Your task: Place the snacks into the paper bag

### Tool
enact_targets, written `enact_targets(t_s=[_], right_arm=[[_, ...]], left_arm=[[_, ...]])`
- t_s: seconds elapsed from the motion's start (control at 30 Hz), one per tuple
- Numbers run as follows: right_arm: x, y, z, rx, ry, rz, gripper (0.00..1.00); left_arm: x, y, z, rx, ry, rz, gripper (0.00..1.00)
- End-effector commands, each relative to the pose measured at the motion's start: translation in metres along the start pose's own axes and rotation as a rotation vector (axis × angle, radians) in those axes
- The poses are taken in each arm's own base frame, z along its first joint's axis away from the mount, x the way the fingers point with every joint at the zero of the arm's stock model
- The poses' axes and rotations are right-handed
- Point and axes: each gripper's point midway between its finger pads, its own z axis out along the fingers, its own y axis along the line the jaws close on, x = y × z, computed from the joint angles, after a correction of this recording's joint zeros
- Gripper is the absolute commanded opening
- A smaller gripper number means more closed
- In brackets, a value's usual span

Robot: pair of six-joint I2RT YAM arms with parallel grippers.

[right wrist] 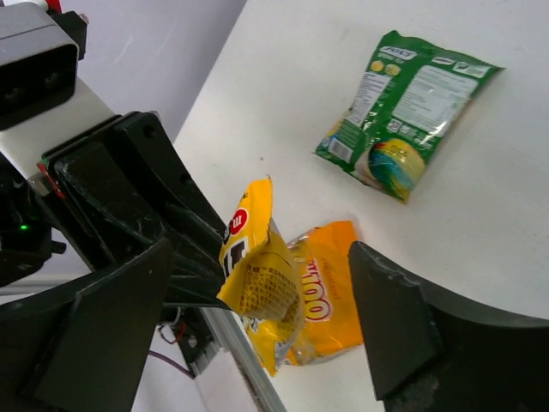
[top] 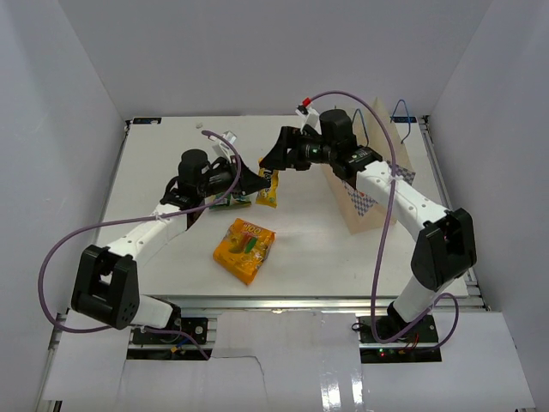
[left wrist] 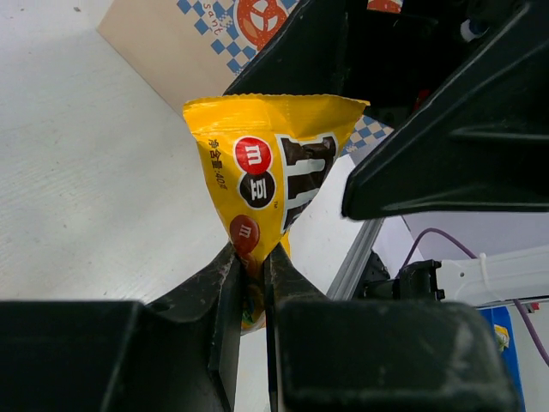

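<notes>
Right now, the left jaws are pressing together around the middle of a small yellow packet [left wrist: 266, 180], pinching it and holding it upright in the air above the worktop [top: 317, 257]. The right jaws are standing spread wide, one finger on either side of that same packet and, as far as the right wrist view shows, not touching it. From the pose, this is looking like a handover that is not yet done, with the right arm being the one nearer the bag.

Below the held packet, the big orange-yellow pouch [top: 244, 249] is lying flat on the worktop towards the near edge. The green-white pouch [right wrist: 407, 112] is lying flat too, apart from it, and in the top view it is mostly hiding under the left arm.

The paper bag [top: 358, 215] is standing upright on the right side of the worktop, partly behind the right arm, well apart from both pouches. Its inside is not showing, so I cannot tell whether any snack is already in it. Going by what is showing, at least three snacks are waiting to go in: the packet in the air and the two pouches.
</notes>
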Motion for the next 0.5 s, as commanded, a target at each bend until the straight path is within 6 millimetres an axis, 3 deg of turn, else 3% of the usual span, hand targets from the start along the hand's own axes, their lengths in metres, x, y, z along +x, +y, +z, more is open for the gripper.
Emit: enact_targets(t_s=[0.0,0.23,0.33,0.47], right_arm=[[0.007,0.015,0.012,-0.078,0.009,0.059,0.86],[0.028,0.020,0.014,-0.114,0.060,0.084,0.55],[0.022,0.026,0.012,-0.140,0.039,0.058,0.40],[0.009,0.036,0.010,-0.167,0.010,0.018,0.28]], left_arm=[[-0.011,-0.021,-0.008,0.047,-0.050,0.044,0.15],[-0.012,-0.026,-0.012,0.051,-0.065,0.043,0.16],[-0.012,-0.028,-0.013,0.059,-0.065,0.038,0.19],[-0.013,-0.033,-0.017,0.063,-0.073,0.036,0.37]])
